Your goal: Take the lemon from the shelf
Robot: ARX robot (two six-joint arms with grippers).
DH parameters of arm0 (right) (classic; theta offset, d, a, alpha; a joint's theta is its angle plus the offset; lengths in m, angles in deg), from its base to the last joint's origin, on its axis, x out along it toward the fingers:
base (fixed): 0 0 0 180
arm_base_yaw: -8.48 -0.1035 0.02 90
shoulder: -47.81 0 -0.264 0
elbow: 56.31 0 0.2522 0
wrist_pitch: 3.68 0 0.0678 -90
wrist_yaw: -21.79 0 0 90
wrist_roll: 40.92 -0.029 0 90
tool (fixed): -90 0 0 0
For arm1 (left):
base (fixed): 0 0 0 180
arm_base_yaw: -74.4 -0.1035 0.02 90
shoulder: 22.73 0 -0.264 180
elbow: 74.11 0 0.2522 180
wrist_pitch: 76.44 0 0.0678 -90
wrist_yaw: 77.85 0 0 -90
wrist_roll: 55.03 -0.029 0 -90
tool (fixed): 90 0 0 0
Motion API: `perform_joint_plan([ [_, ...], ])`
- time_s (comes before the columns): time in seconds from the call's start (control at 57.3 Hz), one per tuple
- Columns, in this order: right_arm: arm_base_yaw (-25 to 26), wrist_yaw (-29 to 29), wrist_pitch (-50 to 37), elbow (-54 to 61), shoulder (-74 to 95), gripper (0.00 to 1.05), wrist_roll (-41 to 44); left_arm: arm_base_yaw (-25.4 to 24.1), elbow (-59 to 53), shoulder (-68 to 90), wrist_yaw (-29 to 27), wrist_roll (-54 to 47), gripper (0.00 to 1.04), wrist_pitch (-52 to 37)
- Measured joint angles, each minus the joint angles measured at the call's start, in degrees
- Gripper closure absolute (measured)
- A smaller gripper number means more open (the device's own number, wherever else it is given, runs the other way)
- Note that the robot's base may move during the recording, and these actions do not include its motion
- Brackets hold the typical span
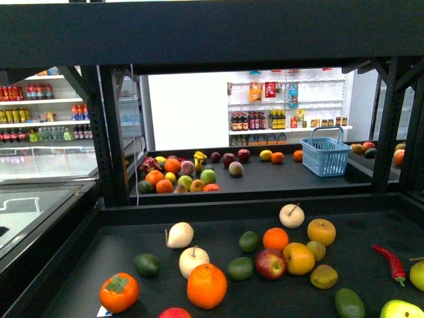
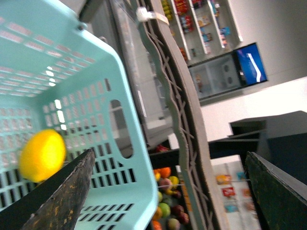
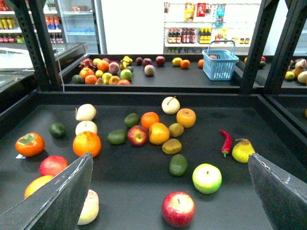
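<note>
In the left wrist view a bright yellow oval fruit, the lemon [image 2: 42,154], sits slightly blurred inside a pale teal slotted basket [image 2: 96,96]. My left gripper [image 2: 169,153] is open and empty, with one finger [image 2: 62,196] just beside the lemon and basket wall. The shelf [image 1: 218,228] is a black tiered stand whose near tray holds many fruits. My right gripper [image 3: 169,158] is open and empty above that tray [image 3: 129,191]. Neither gripper shows in the front view.
On the near tray lie an orange [image 1: 207,285], a persimmon [image 1: 119,291], red apples [image 3: 178,209], a green apple [image 3: 206,178], a rounder orange-yellow citrus [image 1: 299,258] and a red chilli [image 1: 393,264]. A blue basket [image 1: 324,156] stands on the far tray.
</note>
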Motion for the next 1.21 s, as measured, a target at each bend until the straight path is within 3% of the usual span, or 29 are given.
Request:
perform_joint_plan([
  [0.245,0.0,0.0,0.0,0.0,0.0,0.07,0.0,5.5,-3.1,-17.2,-7.5,-21.0,0.08,16.5],
  [0.367,0.0,0.0,0.0,0.0,0.0,0.07,0.0,12.6,-6.6,-27.5,-10.9,-30.9,0.08,21.7],
  [0.506,0.0,0.0,0.0,0.0,0.0,0.07,0.0,25.2,-11.5,-39.3,-19.4,-40.1,0.08,23.7],
  [0.524,0.0,0.0,0.0,0.0,0.0,0.07,0.0,27.2,-12.3,-41.2,-18.9,-42.4,0.09,24.1],
  [0.576,0.0,0.0,0.0,0.0,0.0,0.07,0.0,28.5,-16.0,-47.3,-4.1,-50.1,0.23,25.0],
  [0.664,0.0,0.0,0.0,0.0,0.0,0.07,0.0,29.0,-21.6,-53.8,3.9,-56.1,0.39,26.1],
  [0.995,0.0,0.0,0.0,0.0,0.0,0.07,0.0,29.0,-33.5,-64.9,4.3,-59.7,1.03,25.5],
  [1.205,0.0,0.0,0.0,0.0,0.0,0.07,0.0,29.0,-37.1,-68.5,4.3,-60.0,1.02,25.4],
])
